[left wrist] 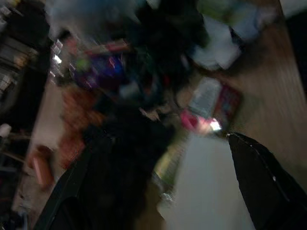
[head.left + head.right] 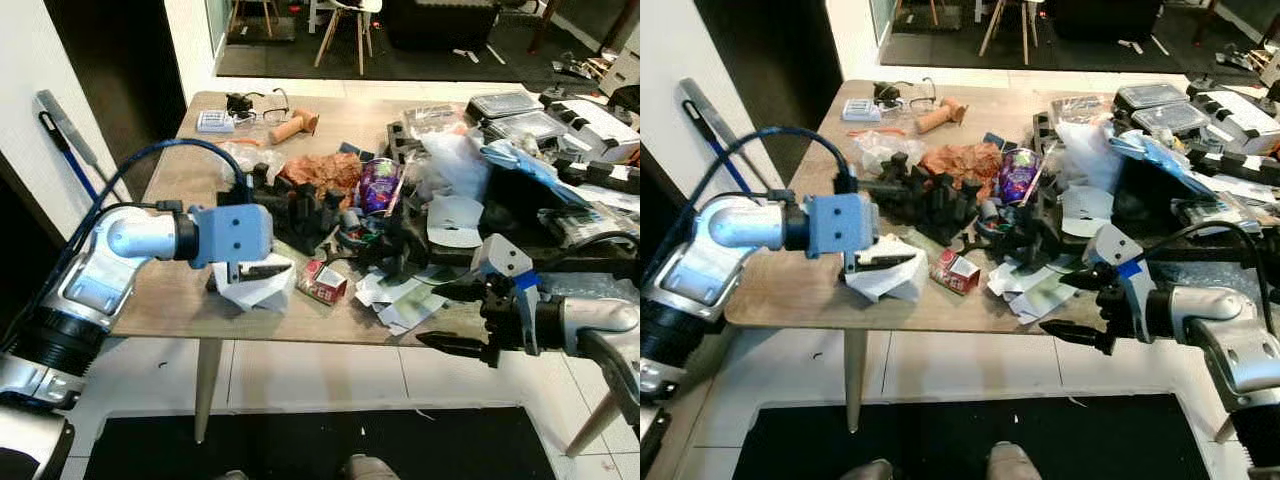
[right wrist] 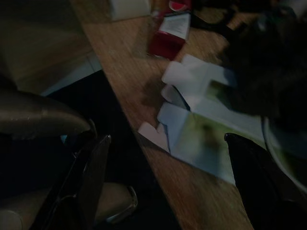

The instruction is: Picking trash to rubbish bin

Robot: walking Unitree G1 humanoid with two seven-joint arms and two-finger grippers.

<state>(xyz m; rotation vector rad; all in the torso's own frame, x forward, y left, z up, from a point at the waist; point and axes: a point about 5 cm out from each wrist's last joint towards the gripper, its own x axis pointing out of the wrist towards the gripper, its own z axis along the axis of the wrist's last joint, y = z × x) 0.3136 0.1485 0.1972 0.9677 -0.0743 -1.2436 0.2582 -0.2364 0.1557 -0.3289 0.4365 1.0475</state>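
Table: we face a wooden table heaped with clutter, white tiles below.
Trash: our white crumpled paper lies at the near edge, a small red carton just beside it, flattened white cardboard further right.
Left gripper: ours hovers over the paper; fingers, we cannot tell.
Right gripper: ours hangs spread off the edge near the cardboard.

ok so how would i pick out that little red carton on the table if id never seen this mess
Start at the wooden table and follow its near edge toward the middle. Just beside the crumpled white paper under the left gripper lies the small red carton, tipped on its side, the only red box along that edge.
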